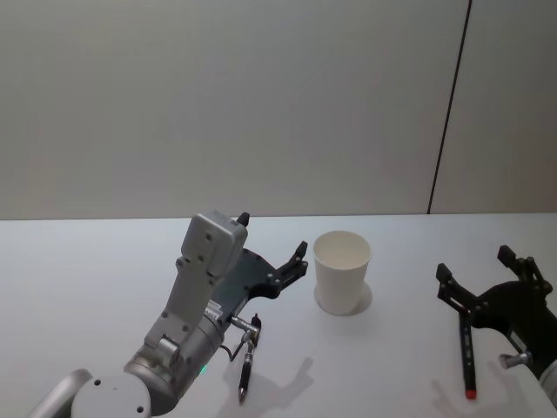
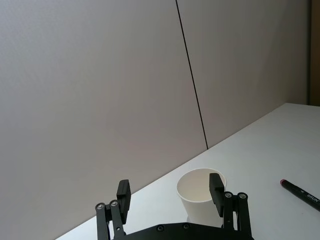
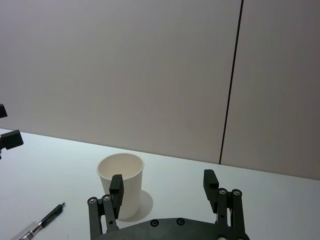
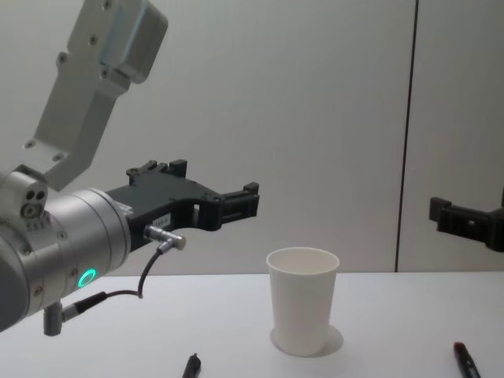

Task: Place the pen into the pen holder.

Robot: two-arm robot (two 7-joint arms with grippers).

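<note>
Red-tipped pen (image 2: pixel 299 191), lettering (image 2: pixel 312 197) illegible, plain pen holder (image 2: pixel 197 200)

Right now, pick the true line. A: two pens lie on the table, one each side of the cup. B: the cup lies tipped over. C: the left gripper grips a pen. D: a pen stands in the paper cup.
A: the black pen lies left of the upright paper cup, the red-ended pen right of it, both flat on the table.

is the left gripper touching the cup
Apart. The chest view shows the left gripper up in the air, with a clear gap between it and the pen holder.
</note>
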